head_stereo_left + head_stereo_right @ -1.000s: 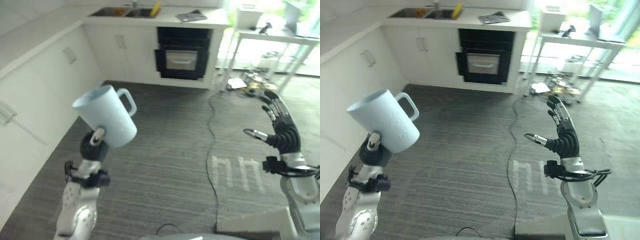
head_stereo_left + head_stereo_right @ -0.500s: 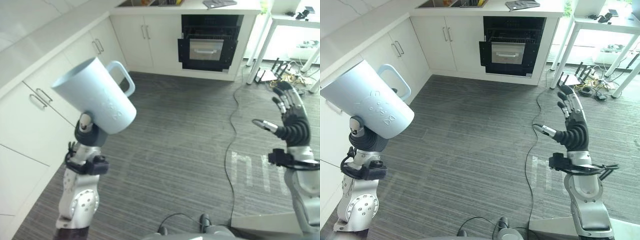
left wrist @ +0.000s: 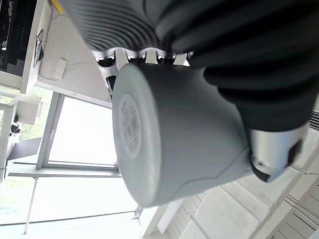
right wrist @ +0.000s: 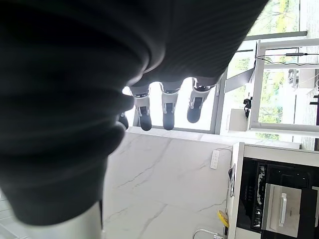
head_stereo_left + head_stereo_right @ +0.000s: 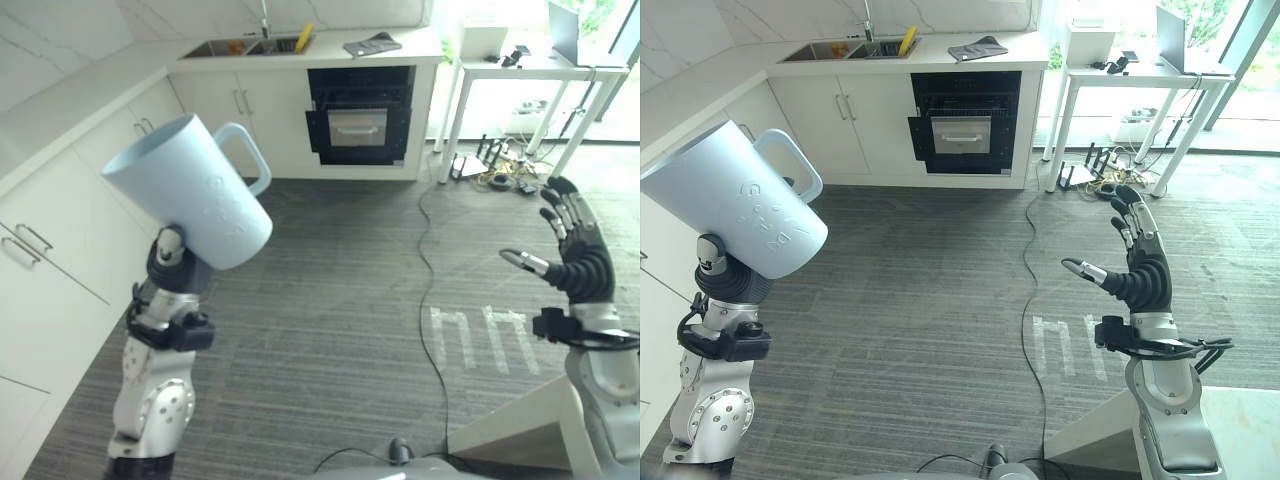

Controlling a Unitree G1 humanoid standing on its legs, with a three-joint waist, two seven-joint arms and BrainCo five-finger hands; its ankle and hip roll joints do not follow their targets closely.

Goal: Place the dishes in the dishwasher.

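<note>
A big pale blue mug [image 5: 195, 200] with a handle is held up at chest height, tilted with its mouth toward the upper left. My left hand [image 5: 176, 272] is under it, fingers and thumb shut round its lower part; the left wrist view has the mug's base [image 3: 130, 119] close up. My right hand [image 5: 1143, 270] is raised at the right, open, fingers straight and spread, thumb pointing left, holding nothing. A black built-in appliance [image 5: 362, 115] with a silver handle sits partly open under the far counter.
White cabinets [image 5: 60, 250] run along the left under a white counter with a sink [image 5: 240, 46] and a yellow item [image 5: 303, 38]. A white table [image 5: 530, 70] stands at the back right with cables beneath. The floor is grey carpet [image 5: 330, 300].
The camera has swung, so the kitchen sits differently in view. The mug stays in my left hand at the same tilt; my right hand stays raised and open.
</note>
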